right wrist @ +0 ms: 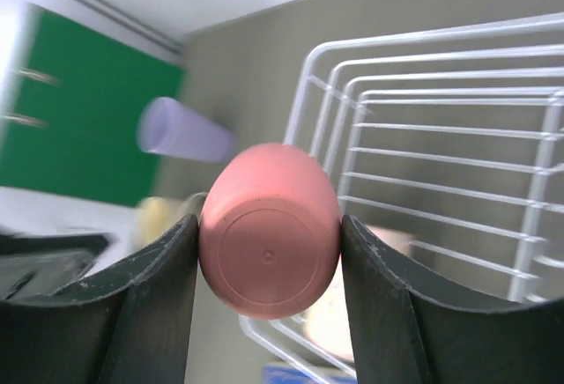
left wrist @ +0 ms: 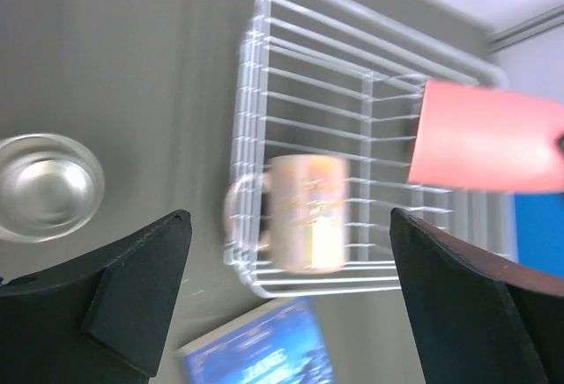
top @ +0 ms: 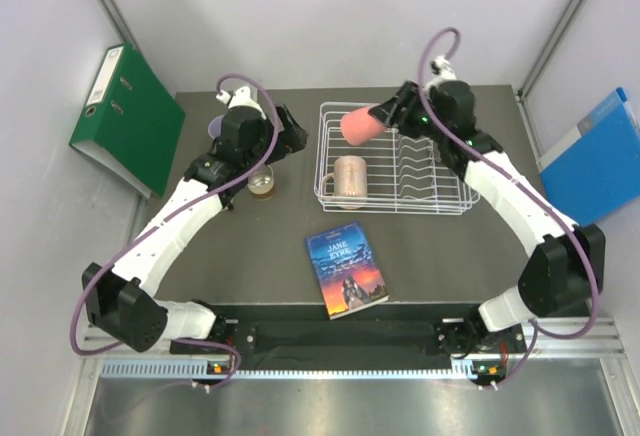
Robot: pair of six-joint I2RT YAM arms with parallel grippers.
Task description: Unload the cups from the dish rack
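The white wire dish rack (top: 420,171) stands at the back middle of the table. My right gripper (top: 385,116) is shut on the salmon-pink cup (top: 358,124) and holds it sideways above the rack's left far corner; in the right wrist view the cup (right wrist: 269,243) sits between both fingers. A pale peach handled mug (top: 350,176) lies in the rack's left end. My left gripper (top: 292,136) is open and empty, left of the rack. The beige-olive mug (top: 262,184) stands on the table under my left arm. The lilac tumbler (top: 215,128) shows partly behind it.
A paperback book (top: 345,273) lies in front of the rack. A green binder (top: 125,116) leans at the left wall and a blue binder (top: 595,161) at the right wall. The book (left wrist: 264,349) also shows in the left wrist view.
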